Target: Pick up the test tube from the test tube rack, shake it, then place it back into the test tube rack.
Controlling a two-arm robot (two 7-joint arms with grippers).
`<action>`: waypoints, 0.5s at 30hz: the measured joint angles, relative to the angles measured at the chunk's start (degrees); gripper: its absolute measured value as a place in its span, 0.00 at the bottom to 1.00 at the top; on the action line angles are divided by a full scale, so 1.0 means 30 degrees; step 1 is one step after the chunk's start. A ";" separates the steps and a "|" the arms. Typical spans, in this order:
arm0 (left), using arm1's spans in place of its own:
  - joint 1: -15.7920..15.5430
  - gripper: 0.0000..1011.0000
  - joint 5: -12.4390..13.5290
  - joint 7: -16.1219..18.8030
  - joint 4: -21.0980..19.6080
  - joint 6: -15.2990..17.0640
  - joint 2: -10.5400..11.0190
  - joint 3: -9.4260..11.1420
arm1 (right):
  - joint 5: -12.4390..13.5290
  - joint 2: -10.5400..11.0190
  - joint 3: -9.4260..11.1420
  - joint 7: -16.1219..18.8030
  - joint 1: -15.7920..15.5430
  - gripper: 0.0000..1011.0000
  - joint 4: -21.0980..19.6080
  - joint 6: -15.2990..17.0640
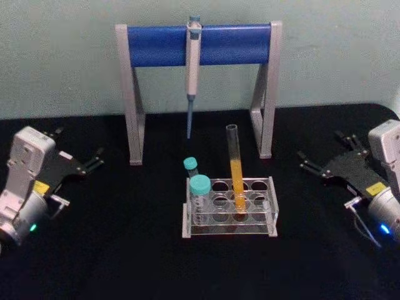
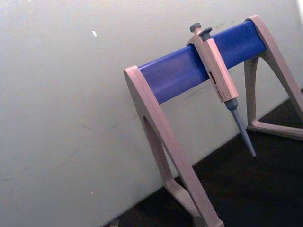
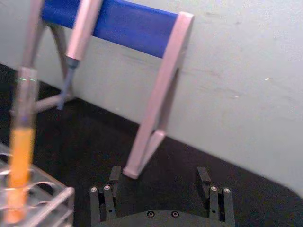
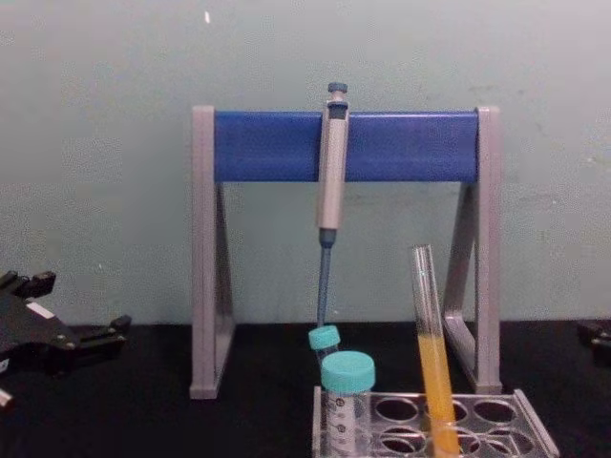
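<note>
All three steps are left: the tube (image 1: 235, 162) stands in the rack (image 1: 250, 230) (near the front edge). Left gripper (image 1: 80, 145) and right gripper (image 1: 320, 149) sit at the tabletop's (image 1: 125, 262) sides, jaws open.

Two robot arms sit low at either side of the frame. At the lower left of the head view, the left arm (image 1: 25, 181) angles inward, and the left gripper (image 1: 80, 147) points toward the upper right with its black fingers spread apart, holding nothing. At the lower right, the right arm (image 1: 387, 187) mirrors it. The right gripper (image 1: 320, 149) points toward the upper left, fingers (image 3: 108, 201) wide apart and empty. A dark sliver at the chest view's right edge is probably its fingertip.
</note>
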 joint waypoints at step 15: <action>-0.0001 0.99 0.0000 0.0000 -0.0001 0.0000 0.0000 0.0000 | 0.3239 0.0631 0.0888 0.3479 -0.1716 0.99 -0.3272 0.2822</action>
